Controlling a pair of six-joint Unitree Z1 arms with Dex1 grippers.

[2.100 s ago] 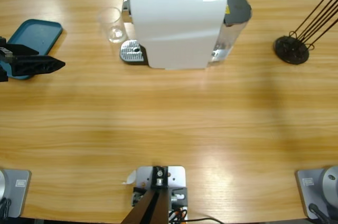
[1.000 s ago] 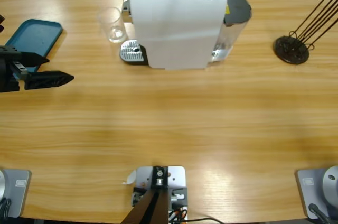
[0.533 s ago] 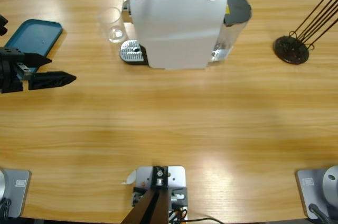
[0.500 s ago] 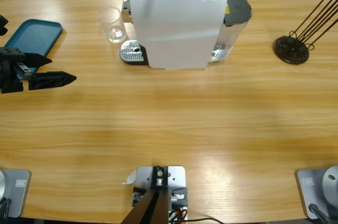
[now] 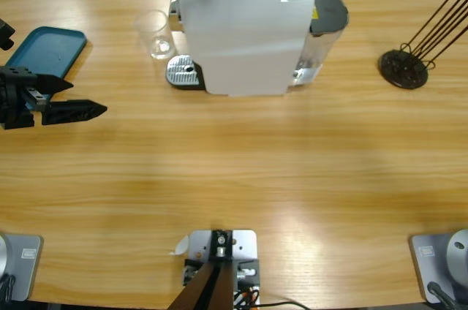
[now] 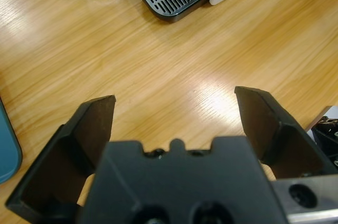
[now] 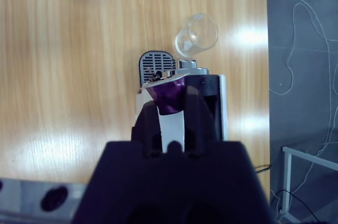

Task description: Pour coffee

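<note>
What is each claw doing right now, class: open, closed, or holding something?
Left claw: open, holding nothing, over bare table.
Right claw: closed on the purple capsule, above the coffee machine.

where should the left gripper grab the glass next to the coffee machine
Grip the glass across its round wall, about mid-height. It stands upright, apart from the machine and drip tray. The left gripper, jaws open, could likely come in level from the bare table side, away from the machine.
</note>
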